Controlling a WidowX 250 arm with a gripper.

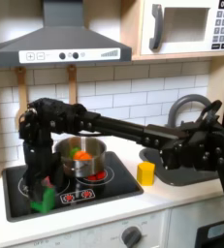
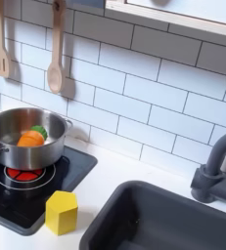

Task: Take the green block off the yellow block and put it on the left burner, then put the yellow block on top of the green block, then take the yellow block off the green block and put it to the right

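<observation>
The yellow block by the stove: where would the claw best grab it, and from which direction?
From straight above, I'd guess, closing on two opposite flat sides near the top. The yellow block stands upright on the counter with open space around it, and the pot sits well clear of it.

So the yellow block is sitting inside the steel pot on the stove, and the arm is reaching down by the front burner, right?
Not quite. The yellow block stands on the white counter beside the cooktop, as the second exterior view shows; the steel pot holds orange-and-green toy food. The rest holds: in the first exterior view the gripper reaches down by the front burner.
</observation>
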